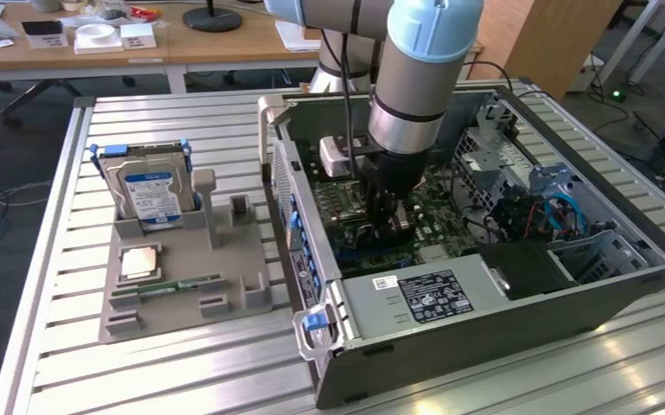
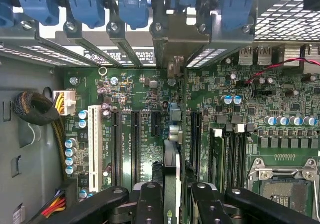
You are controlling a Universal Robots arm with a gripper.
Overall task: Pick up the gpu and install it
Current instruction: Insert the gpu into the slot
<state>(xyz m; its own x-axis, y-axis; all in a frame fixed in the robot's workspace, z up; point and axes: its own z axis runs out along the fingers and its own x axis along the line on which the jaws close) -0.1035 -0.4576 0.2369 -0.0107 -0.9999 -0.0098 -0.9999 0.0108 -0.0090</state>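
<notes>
Green card, the gpu [image 2: 171, 184], clamped edge-on between the fingers of the gripper [image 2: 172, 204], hangs over the motherboard [image 2: 235, 114], apparently aligning with a slot inside the computer case [image 1: 609, 285].

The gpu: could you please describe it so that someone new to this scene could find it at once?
Look inside the open computer case on the metal table, at the green motherboard. The gpu is the thin card standing on edge between the gripper's black fingers, over the long black slots. Unlike the hard drive in the grey holder outside the case, it is inside and held.
</notes>
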